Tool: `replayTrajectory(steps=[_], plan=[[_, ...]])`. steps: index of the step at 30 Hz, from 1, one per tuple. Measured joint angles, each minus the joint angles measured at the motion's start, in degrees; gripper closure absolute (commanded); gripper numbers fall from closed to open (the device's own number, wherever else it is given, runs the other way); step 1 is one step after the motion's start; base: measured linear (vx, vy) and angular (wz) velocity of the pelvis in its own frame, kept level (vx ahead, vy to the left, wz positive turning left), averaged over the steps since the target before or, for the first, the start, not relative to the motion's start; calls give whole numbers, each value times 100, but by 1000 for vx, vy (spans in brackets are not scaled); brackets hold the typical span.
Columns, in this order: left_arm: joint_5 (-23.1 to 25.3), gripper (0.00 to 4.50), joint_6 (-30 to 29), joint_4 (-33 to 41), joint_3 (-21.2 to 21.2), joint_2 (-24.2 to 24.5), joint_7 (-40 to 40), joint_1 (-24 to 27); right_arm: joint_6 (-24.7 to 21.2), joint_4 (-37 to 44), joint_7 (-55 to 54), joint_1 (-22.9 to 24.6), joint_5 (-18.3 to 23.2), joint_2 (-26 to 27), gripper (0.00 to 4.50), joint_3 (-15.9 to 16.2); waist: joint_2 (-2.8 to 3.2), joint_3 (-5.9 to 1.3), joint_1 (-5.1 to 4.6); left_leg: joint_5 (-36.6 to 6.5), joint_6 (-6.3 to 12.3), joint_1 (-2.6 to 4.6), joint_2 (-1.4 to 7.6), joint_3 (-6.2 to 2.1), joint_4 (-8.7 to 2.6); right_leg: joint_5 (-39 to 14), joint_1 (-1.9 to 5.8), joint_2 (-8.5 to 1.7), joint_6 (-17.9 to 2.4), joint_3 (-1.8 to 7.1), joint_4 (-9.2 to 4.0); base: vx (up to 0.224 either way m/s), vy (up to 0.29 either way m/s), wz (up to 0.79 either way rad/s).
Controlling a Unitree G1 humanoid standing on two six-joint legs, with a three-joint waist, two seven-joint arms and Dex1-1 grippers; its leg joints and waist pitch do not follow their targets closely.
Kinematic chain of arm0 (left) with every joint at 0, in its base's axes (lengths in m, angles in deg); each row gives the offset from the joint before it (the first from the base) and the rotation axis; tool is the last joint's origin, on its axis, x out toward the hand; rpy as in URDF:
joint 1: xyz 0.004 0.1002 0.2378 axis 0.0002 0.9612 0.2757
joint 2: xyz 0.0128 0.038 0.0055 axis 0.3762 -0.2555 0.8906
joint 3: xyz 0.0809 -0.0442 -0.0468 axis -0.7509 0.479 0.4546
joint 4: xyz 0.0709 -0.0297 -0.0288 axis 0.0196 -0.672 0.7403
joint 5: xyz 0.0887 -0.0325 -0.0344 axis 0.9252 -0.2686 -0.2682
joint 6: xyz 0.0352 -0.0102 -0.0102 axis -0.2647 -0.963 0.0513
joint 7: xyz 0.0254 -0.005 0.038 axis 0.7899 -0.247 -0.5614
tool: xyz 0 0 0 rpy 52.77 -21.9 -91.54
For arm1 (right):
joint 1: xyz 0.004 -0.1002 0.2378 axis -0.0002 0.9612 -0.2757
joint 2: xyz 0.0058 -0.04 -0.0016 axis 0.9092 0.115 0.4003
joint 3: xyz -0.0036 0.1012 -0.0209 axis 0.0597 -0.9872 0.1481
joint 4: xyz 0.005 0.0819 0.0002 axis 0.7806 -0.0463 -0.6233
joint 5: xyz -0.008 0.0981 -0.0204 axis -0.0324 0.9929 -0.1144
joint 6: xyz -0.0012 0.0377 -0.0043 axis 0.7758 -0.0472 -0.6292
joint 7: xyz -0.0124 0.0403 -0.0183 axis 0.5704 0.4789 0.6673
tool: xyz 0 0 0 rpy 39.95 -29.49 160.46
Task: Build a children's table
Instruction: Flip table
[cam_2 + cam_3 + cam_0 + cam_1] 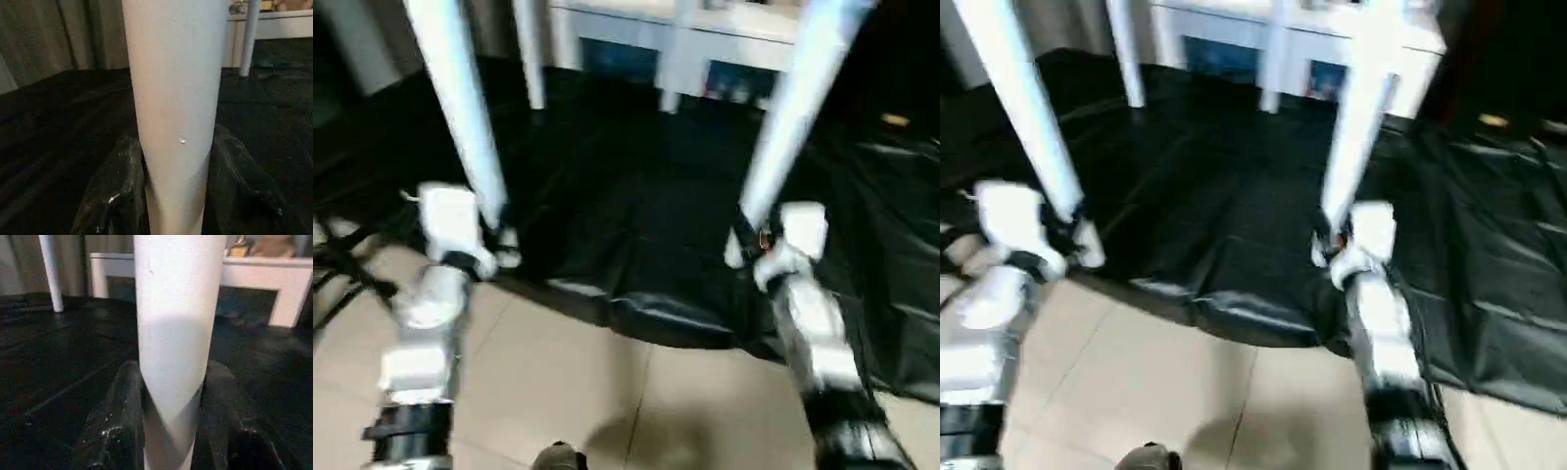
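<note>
Two long white tapered legs rise out of the top of the head views; the table top is out of view. My left gripper (495,241) is shut on the lower end of the left leg (460,88). My right gripper (750,245) is shut on the right leg (788,117). In the left wrist view black fingers (112,196) flank the leg (173,98). The right wrist view has the same hold, fingers (115,421) pressing the leg (178,333). Two further legs (532,59) (674,69) stand behind on the black cover.
The large black-covered table (636,215) lies just beyond both grippers, its near edge drooping over the tiled floor (568,392). A white cabinet with glass doors (734,49) stands behind it. Dark bars (342,264) run at the left.
</note>
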Motion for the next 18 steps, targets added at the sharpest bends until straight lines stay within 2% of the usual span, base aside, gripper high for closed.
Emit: replayTrajectory(steps=[6, 7, 9, 12, 14, 15, 16, 17, 18], plan=[[81, 291, 472, -1115, -179, -140, 17, -601, 381, 474, -622, 648, -437, 41, 318, 4, 56, 2, -126, 0, 0, 4, -19, -4, -76, 0, 36, -3, 0, -7, -71, -32, 1, 4], [95, 291, 599, -1406, -231, -148, 44, -770, 397, 614, -826, 781, -569, 52, 318, 0, 91, 9, -128, 0, 0, 6, -23, -9, -78, 0, 40, -6, 1, -13, -79, 0, 0, 0], [143, 291, 743, -2013, -300, -150, 106, -1157, 419, 938, -1205, 1084, -852, 116, 318, -3, 124, 19, -141, 0, 0, 12, -28, -16, -101, -2, 62, -4, 3, -21, -108, -53, 2, 5], [165, 291, 901, -2412, -419, -161, 229, -1369, 410, 1051, -1595, 1217, -1068, 139, 318, -28, 218, 29, -258, -1, 0, 49, -32, -32, -165, -2, 130, -5, 3, -66, -244, -43, 17, -2], [169, 291, 1006, -2732, -476, -189, 263, -1588, 387, 1097, -1813, 1237, -1153, 138, 318, -46, 262, 53, -327, -1, -1, 46, -33, -30, -186, -2, 139, -7, 2, -96, -278, -61, 29, -4], [172, 291, 1074, -2868, -505, -198, 264, -1670, 379, 1121, -1900, 1243, -1194, 136, 318, -60, 296, 73, -382, -1, -1, 49, -34, -16, -208, -6, 183, -9, -4, -121, -277, -64, 16, -2], [182, 291, 1147, -3081, -527, -213, 259, -1807, 379, 1144, -1911, 1248, -1196, 133, 318, -82, 321, 89, -400, -1, -1, 48, -30, 27, -248, -76, 172, -29, -87, -156, -200, -83, -2, 7], [185, 291, 1151, -3182, -539, -224, 254, -1882, 379, 1153, -1913, 1252, -1195, 133, 318, -100, 315, 94, -418, -1, -1, 67, -24, 117, -305, -231, 130, -57, -192, -149, -46, -83, -2, 7], [195, 291, 1175, -3258, -575, -229, 251, -1936, 375, 1149, -1815, 1251, -1105, 127, 318, -121, 250, 95, -395, 0, -2, 108, -24, 290, -384, -446, 63, -106, -308, -82, 200, -104, -60, 15]])
